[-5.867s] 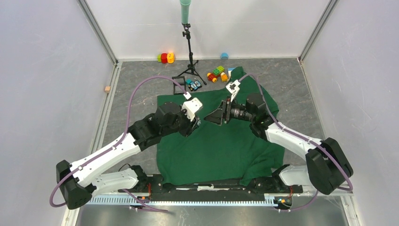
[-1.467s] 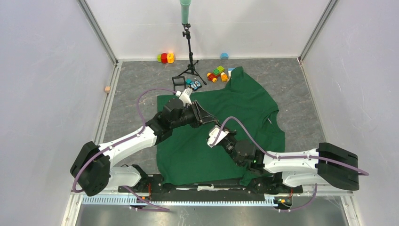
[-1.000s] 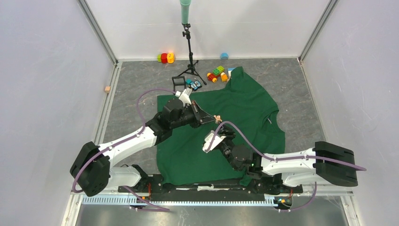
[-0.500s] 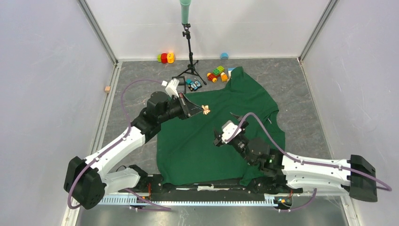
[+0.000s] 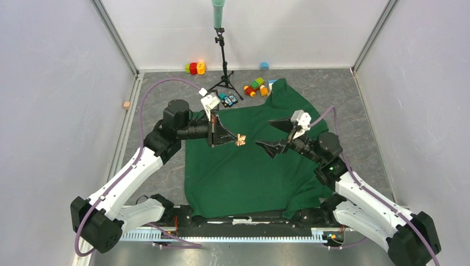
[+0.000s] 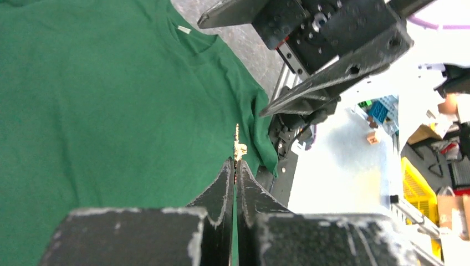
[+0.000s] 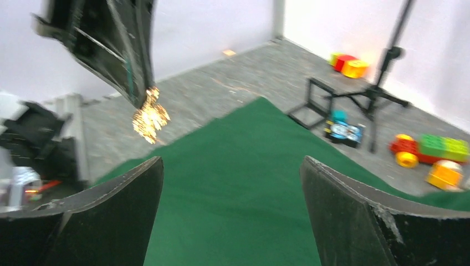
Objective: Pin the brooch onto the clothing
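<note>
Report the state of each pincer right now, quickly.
Left pincer: closed, holding the brooch at its tips.
Right pincer: open wide, holding nothing.

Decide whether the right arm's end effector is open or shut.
Open: on the right end effector the black fingers stand far apart in the right wrist view, nothing gripped between them.

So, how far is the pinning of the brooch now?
Done: the green T-shirt lies spread on the table. In hand: the left gripper is shut on the brooch above the shirt; the right gripper stands open facing it. Left: the pinning itself.
</note>
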Tool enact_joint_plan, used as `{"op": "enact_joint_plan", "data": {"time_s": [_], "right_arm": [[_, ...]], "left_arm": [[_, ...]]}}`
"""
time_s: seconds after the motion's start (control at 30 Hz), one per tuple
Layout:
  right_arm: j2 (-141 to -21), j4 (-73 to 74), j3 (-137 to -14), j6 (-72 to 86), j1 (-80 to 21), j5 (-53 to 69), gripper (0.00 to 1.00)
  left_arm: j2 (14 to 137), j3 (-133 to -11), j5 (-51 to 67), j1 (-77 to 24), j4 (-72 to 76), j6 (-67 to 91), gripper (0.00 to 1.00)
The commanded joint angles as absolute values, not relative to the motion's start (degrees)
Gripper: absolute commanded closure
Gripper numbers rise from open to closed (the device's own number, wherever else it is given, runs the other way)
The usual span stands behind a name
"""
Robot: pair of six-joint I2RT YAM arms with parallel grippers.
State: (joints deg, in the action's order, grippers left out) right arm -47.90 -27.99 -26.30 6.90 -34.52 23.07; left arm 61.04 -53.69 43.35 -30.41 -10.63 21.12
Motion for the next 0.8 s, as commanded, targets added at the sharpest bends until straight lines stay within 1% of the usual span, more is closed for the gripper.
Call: {"op": "enact_joint_plan", "data": {"time_s": [0.0,0.07,0.13,0.27,0.37,0.43,0.77], "right_arm": [[-50.7,-45.7,-25.6,25.2,-30.4,45.4,0.06],[-52.3,-49.9,-25.5,30.2,-29.5,47.6,0.11],[-53.7,-51.0,-26.0,31.8,-29.4,49.5,0.13],[-56.1,-51.1,-27.7,33.9,-29.4,52.4,0.15],[-57.9,-50.8,-28.6,34.8,-29.6,52.9,0.15],[-59.3,-50.8,-28.8,35.2,-29.7,52.4,0.18],[-64.3,-56.1,-29.7,39.6,-32.7,52.9,0.33]], "left_arm": [[59.1,-54.8,50.1,-30.8,-13.8,11.4,0.98],[58.9,-54.6,50.7,-31.0,-14.6,10.4,0.98],[59.0,-53.9,51.1,-31.3,-14.6,10.3,0.98],[59.6,-53.3,52.3,-31.7,-14.5,10.4,0.98],[60.4,-52.9,53.0,-32.3,-12.5,13.0,0.98],[61.2,-53.0,53.9,-32.8,-12.0,13.8,0.98],[62.2,-53.0,53.8,-35.5,-11.8,13.9,0.98]]}}
